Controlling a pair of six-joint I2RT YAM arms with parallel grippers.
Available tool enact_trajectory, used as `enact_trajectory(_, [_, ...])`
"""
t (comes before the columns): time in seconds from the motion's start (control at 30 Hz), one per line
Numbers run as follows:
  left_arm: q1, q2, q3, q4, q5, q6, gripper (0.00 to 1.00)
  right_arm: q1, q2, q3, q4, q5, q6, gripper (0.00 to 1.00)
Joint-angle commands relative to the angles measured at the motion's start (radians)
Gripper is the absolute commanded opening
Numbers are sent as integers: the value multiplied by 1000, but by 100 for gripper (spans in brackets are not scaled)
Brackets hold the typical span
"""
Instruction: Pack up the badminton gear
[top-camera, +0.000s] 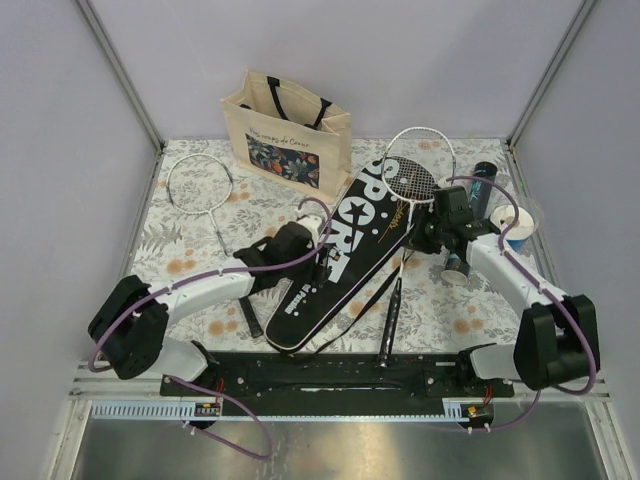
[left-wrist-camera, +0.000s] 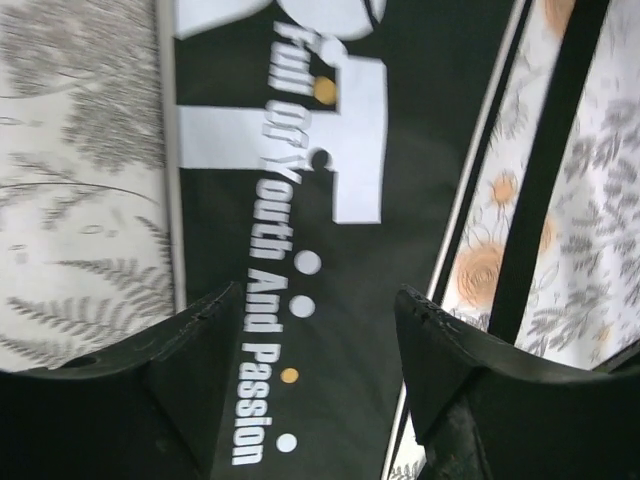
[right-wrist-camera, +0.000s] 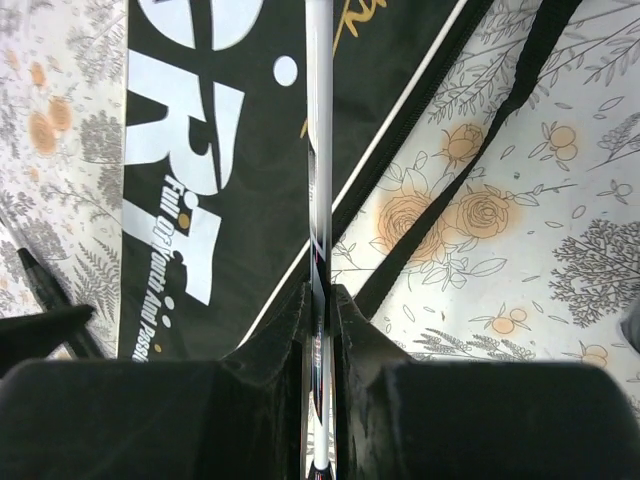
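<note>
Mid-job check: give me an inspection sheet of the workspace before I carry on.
Surface: floral cloth, flat.
Job's things: SPORT cover mid-table; first racket across it; second racket to its left; black tube far right; shuttlecocks not clearly seen.
Clutter: tote bag upright at back; blue-and-white roll far right.
Grippers: left gripper open above the cover; right gripper shut on the first racket's shaft.
Cables: purple cables along both arms.
Surroundings: pale walls, metal frame posts.
</note>
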Motion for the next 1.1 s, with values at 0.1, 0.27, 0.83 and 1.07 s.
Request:
enact_trajectory(0.1, [-204, 102, 21, 98, -143, 153, 66, 6, -152, -60, -52, 79, -23, 0])
enact_trajectory(0.27, [-310, 131, -11, 169, -256, 202, 67, -12, -198, -100, -67, 118, -51, 0])
enact_trajectory(0.83, [-370, 282, 39, 175, -352, 195, 34, -57, -261, -137, -69, 115, -66, 0])
enact_trajectory(1.07, [-371, 216, 80, 108, -346, 169, 0, -60, -279, -131, -87, 128, -60, 0])
